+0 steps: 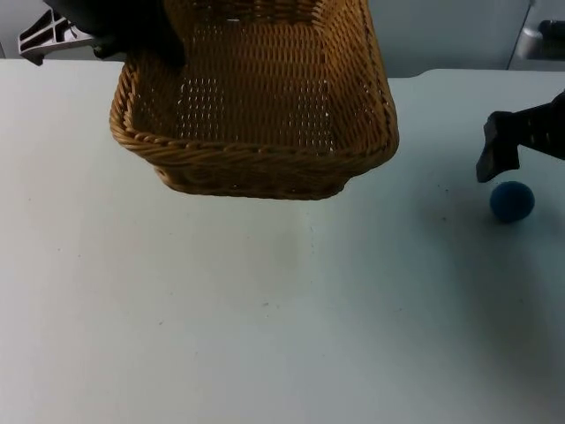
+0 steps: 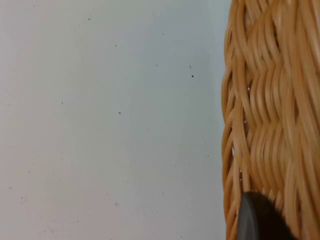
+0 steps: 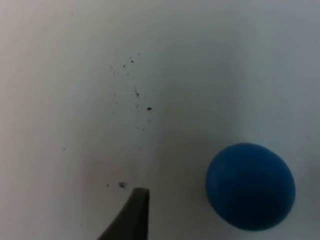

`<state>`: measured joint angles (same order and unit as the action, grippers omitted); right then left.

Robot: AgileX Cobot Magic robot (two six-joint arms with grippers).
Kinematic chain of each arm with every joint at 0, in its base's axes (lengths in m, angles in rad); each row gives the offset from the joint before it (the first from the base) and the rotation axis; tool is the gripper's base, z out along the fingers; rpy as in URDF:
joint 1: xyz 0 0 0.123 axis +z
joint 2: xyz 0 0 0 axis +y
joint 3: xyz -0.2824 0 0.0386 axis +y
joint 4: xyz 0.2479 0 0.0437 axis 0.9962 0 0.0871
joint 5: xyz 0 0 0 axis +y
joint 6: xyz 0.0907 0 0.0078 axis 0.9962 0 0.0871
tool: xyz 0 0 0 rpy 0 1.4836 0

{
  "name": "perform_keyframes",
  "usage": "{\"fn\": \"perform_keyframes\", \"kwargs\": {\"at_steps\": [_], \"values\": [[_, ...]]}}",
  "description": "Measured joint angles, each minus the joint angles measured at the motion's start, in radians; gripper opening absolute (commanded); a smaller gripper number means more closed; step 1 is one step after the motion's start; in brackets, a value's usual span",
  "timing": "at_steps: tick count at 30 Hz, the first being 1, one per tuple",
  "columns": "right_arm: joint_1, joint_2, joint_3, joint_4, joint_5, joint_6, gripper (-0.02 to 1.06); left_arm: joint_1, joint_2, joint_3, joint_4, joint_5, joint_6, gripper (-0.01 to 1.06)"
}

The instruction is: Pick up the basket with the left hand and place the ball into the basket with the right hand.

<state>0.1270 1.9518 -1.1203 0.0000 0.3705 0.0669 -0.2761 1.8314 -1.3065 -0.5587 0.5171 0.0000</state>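
Ball: small blue sphere on white table, at 3 o'clock in top view, well apart from basket. Likely light, slightly soft, prone to roll; pinch across its middle. Basket lifted at 12 o'clock, stiff wicker, left gripper clamped on rim. Right gripper just above ball, finger state unclear. Right wrist view shows specks on table beside ball; left wrist view shows weave.

Top camera looks down over the table; wrist cameras sit close, sharing its basket and ball.
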Motion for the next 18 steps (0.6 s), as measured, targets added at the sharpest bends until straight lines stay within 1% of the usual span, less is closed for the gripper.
{"fn": "perform_keyframes", "kwargs": {"at_steps": [7,11,18], "values": [[0.0,0.067,-0.05,0.0,0.021,0.0,0.98,0.0,0.002,0.0,0.004,0.0,0.0,0.0],[0.0,0.109,-0.118,0.0,0.063,0.002,0.98,0.0,0.002,0.0,0.006,0.0,0.0,0.0],[0.0,0.127,-0.132,0.0,0.098,0.002,0.98,0.0,0.002,0.0,0.01,0.0,0.0,0.0]]}}
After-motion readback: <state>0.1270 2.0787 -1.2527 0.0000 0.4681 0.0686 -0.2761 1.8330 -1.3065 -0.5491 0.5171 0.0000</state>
